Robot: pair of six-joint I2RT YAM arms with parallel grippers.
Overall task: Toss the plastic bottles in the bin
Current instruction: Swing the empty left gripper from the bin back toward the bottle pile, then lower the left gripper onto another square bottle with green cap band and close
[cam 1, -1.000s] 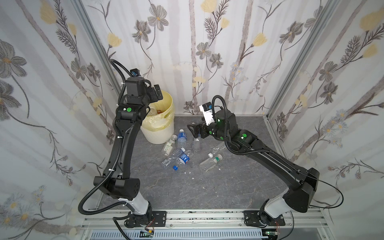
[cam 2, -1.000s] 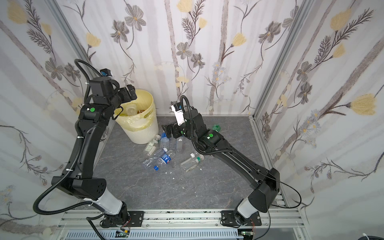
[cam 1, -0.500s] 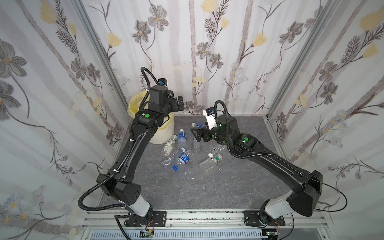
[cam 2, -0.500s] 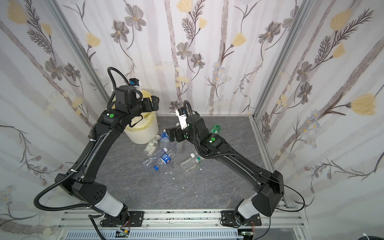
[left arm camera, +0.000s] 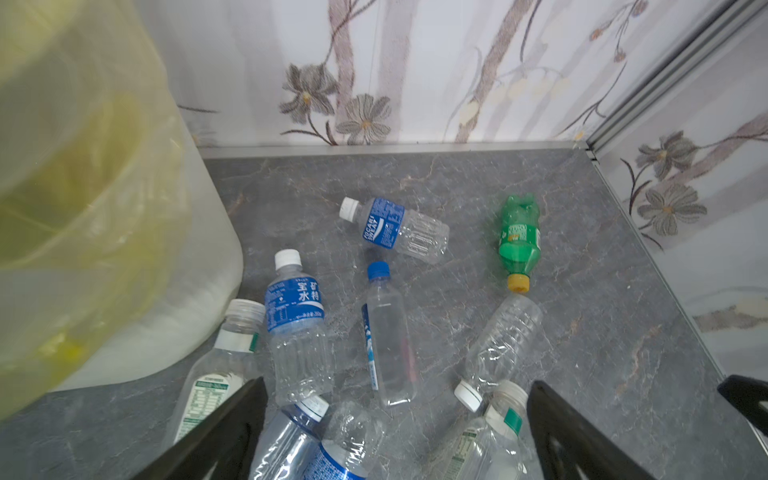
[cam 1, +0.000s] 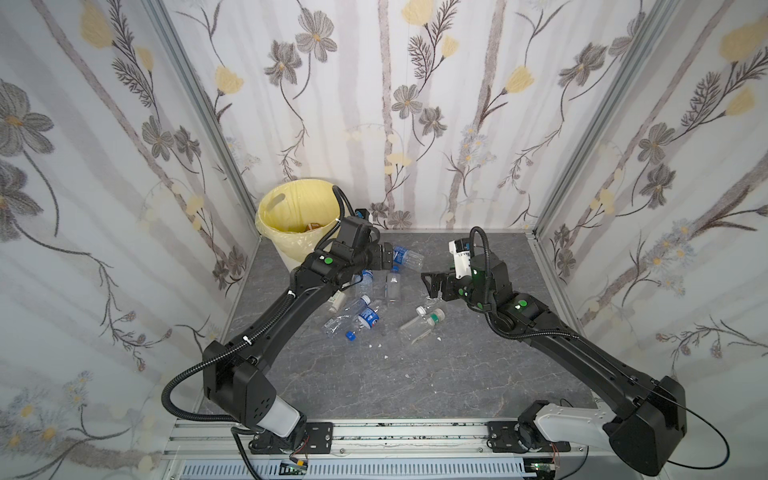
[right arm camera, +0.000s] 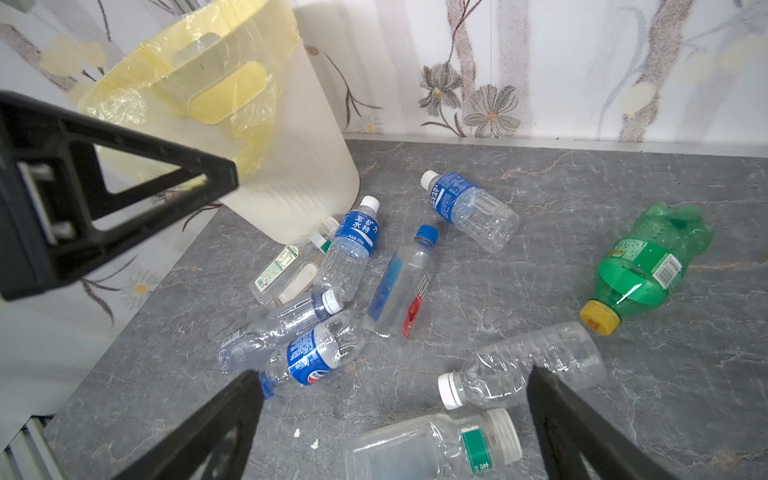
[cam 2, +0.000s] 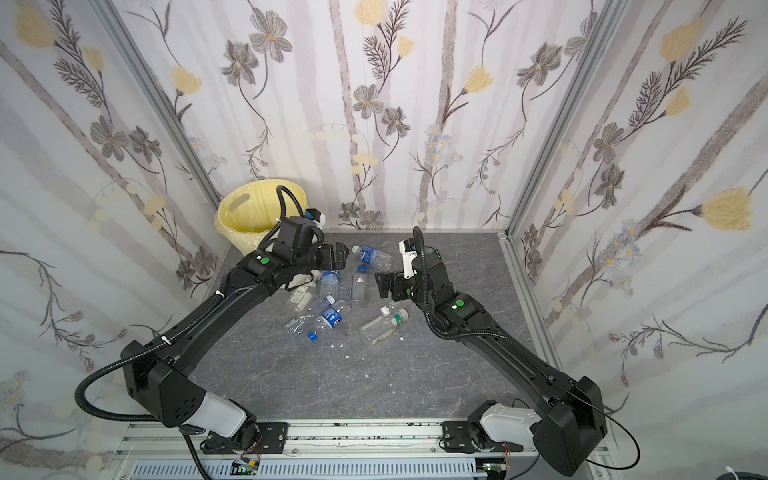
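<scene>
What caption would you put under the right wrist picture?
Open right pincer over loose bottles lying beside the bin.

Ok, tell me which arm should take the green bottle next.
Right. The green bottle lies close before the open right tool; the left tool hangs over the clear bottles by the bin.

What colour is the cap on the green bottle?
Yellow. The green bottle has a yellow cap, clearest in the right wrist view.
</scene>
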